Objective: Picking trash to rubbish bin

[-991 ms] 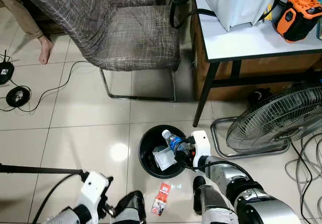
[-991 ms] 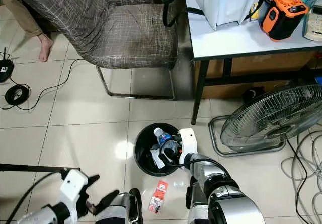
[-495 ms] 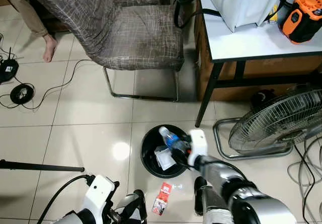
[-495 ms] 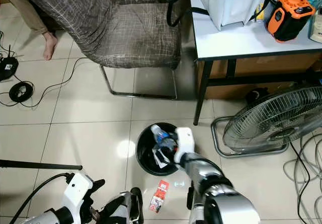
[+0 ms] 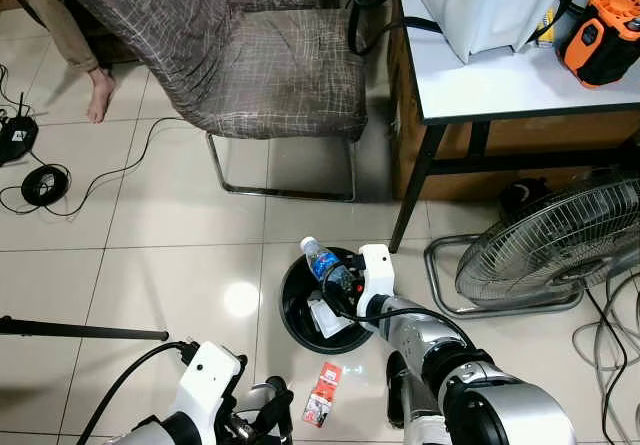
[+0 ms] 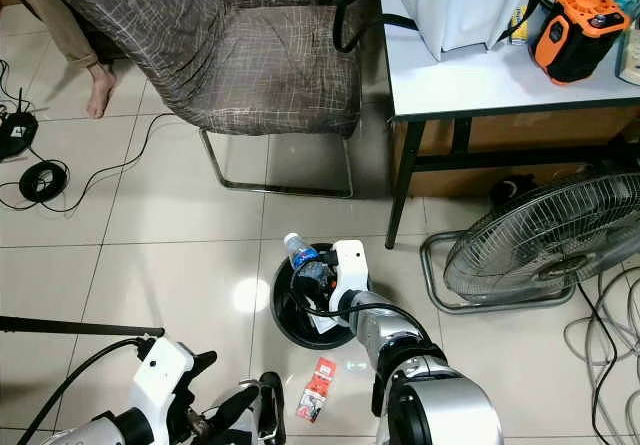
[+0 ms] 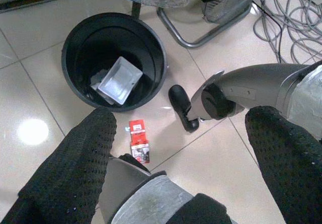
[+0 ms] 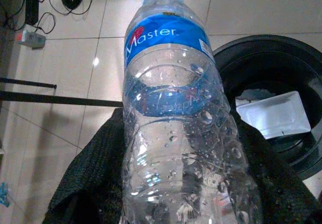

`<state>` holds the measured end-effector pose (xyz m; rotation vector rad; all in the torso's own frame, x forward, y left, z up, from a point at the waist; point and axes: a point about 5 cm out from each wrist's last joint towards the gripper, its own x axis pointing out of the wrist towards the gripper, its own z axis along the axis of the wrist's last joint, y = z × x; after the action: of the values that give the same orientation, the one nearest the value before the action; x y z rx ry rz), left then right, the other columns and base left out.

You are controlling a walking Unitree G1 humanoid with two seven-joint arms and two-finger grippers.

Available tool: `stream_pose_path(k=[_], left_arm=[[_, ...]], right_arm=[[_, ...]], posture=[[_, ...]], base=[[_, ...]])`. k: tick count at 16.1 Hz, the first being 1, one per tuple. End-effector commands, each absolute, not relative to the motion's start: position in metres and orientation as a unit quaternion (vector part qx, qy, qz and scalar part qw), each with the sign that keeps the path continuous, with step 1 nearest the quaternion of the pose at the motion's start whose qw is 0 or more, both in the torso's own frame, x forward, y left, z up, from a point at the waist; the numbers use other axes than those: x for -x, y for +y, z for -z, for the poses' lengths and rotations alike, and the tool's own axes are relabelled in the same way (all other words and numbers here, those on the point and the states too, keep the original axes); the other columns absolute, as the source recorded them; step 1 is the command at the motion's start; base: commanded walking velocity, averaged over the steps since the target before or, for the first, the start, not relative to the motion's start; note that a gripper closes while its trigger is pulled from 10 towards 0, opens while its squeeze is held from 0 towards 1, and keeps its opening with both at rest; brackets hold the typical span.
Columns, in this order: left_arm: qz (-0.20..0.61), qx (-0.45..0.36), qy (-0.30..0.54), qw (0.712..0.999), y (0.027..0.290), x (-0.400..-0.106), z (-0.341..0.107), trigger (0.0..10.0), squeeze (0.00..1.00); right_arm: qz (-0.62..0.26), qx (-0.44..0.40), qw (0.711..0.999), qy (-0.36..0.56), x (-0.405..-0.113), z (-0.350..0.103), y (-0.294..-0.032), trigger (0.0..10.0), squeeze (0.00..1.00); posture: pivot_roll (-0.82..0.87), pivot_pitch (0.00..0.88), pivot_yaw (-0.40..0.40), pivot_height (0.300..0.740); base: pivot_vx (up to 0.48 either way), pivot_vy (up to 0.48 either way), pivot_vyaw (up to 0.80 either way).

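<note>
Here the right tool (image 5: 338,277) is clamped on a clear bottle (image 5: 322,262) with a blue label, holding it tilted over the left rim of the black bin (image 5: 296,317) at the lower middle of the frame. A white tray (image 7: 119,80) lies inside the bin. A red wrapper (image 5: 321,394) rests on the tiled floor (image 5: 170,265) just below the bin. The left tool (image 7: 186,148) hangs low at the bottom left, fingers spread wide, holding nothing.
</note>
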<state>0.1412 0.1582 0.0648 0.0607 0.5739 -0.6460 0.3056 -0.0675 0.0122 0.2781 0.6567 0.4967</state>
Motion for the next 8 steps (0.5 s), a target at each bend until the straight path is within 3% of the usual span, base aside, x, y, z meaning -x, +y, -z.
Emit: stream_pose_path(k=[1,8], left_arm=[[0.311,-0.029,0.297,0.902,0.1584,-0.1333,-0.0621,10.0,1.0],[0.307,-0.029,0.306,0.901,0.1552,-0.1293,-0.0598,10.0,1.0]], right_arm=[[-0.239,-0.145,0.901,0.332,-0.2982,-0.0048,-0.0659,10.0,1.0],[-0.239,-0.148,0.9,0.332,-0.2983,-0.0049,-0.0662,10.0,1.0]], posture=[[0.12,0.34,0.128,0.74],[0.12,0.344,0.124,0.74]], base=[[0.0,0.0,0.0],[0.0,0.0,0.0]])
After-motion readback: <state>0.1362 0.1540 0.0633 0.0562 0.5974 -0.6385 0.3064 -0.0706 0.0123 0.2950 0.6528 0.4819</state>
